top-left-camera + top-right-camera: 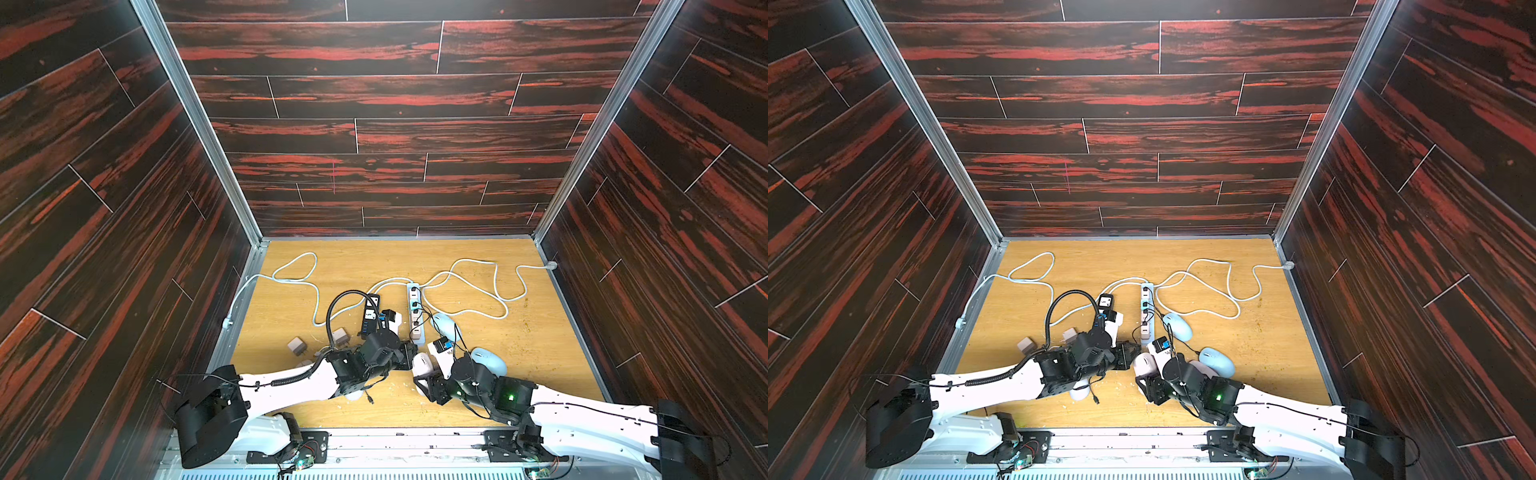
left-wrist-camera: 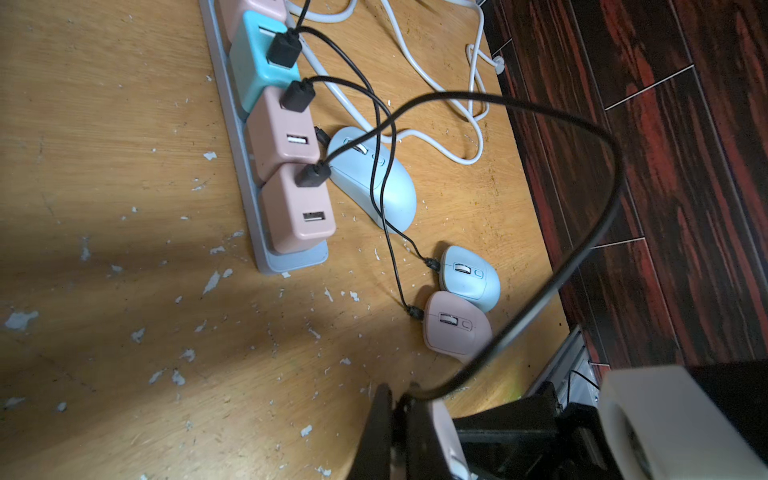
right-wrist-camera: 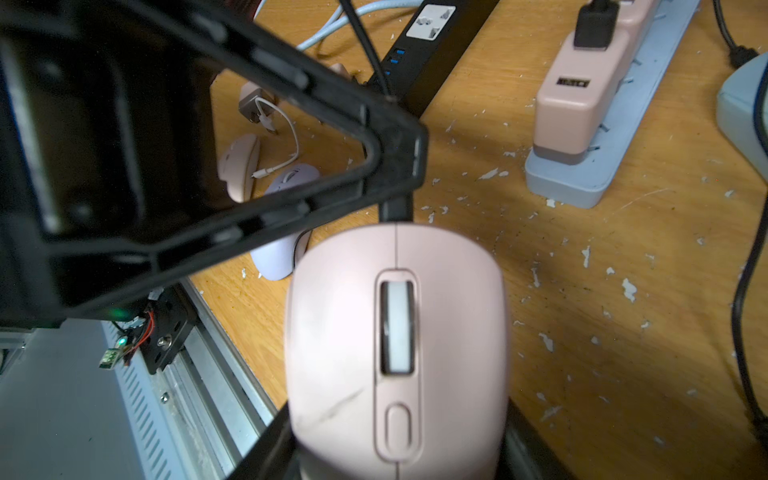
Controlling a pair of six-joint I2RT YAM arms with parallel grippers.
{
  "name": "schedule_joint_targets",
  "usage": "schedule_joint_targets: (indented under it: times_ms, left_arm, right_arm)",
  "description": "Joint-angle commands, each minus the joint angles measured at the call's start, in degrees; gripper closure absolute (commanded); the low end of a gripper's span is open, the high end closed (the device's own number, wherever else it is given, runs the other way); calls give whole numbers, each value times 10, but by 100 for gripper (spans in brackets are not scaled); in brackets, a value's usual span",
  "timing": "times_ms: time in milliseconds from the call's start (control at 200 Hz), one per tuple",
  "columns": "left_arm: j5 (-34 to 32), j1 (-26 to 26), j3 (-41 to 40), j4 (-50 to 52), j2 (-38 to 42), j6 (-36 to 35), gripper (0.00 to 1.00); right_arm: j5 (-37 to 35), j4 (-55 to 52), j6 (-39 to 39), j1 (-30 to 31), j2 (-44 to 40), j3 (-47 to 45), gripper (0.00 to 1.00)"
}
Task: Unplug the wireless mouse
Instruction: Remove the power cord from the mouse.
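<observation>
Pink wireless mouse (image 3: 395,353) sits clamped between the right fingers (image 3: 266,453) near the table (image 3: 582,291) front edge, left fingers (image 3: 399,162) pinching its black plug (image 3: 395,210), seemingly still seated, so the pull-out remains

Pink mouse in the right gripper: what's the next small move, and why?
Probably ease the left gripper straight away from the pink mouse, in line with the plug, while the right gripper holds it. The left jaws are shut on the black cable just behind the plug, which is still seated in the mouse's front.
</observation>
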State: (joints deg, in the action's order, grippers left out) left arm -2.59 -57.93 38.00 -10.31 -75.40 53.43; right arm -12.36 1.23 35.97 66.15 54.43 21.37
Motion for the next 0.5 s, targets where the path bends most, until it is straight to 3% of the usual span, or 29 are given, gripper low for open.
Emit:
schedule_joint_targets:
  times_ms: [0, 356, 496]
  left_arm:
    - [-13, -2, 15, 19, 5, -10, 100]
    - [-62, 2, 20, 36, 32, -19, 100]
    - [-53, 20, 29, 44, 44, -30, 100]
  right_arm:
    - [3, 11, -1, -1, 3, 13, 100]
    - [26, -33, -9, 1, 35, 36, 100]
    - [35, -33, 11, 2, 43, 29, 100]
